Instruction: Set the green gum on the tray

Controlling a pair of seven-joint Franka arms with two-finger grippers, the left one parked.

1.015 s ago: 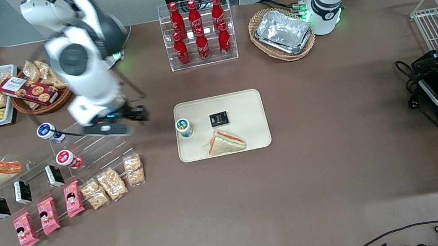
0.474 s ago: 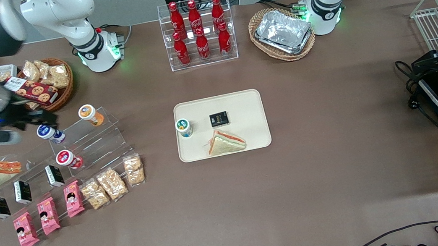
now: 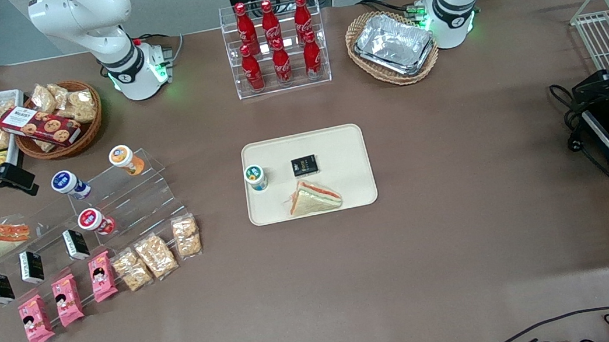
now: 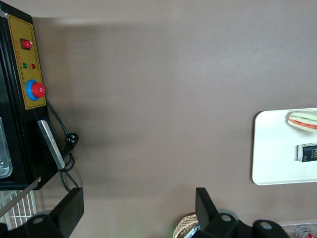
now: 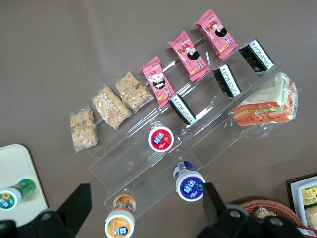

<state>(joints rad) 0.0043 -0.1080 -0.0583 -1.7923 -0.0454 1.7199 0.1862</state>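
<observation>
The green gum (image 3: pixel 255 177), a small white bottle with a green-rimmed lid, stands upright on the cream tray (image 3: pixel 336 143), near the tray's edge toward the working arm's end. It also shows in the right wrist view as the green gum (image 5: pixel 15 195) on the tray's corner (image 5: pixel 17 163). My gripper (image 3: pixel 17 179) hangs high over the working arm's end of the table, well away from the tray. In the right wrist view the gripper (image 5: pixel 143 208) is open with nothing between its black fingers (image 5: pixel 74 206), above the orange-lidded and blue-lidded bottles.
A wrapped sandwich (image 3: pixel 313 198) and a black packet (image 3: pixel 304 165) share the tray. A clear stepped stand (image 3: pixel 125 194) carries an orange-lidded bottle (image 3: pixel 125 159), a blue-lidded one (image 3: pixel 70 184), a red-lidded one (image 3: pixel 94 221) and snack packs. A cola rack (image 3: pixel 276 45) and a foil-tray basket (image 3: pixel 393 46) stand farther from the camera.
The right arm has swung away from beside the tray to the working arm's end of the table, uncovering the stepped stand. The green gum has stayed on the tray.
</observation>
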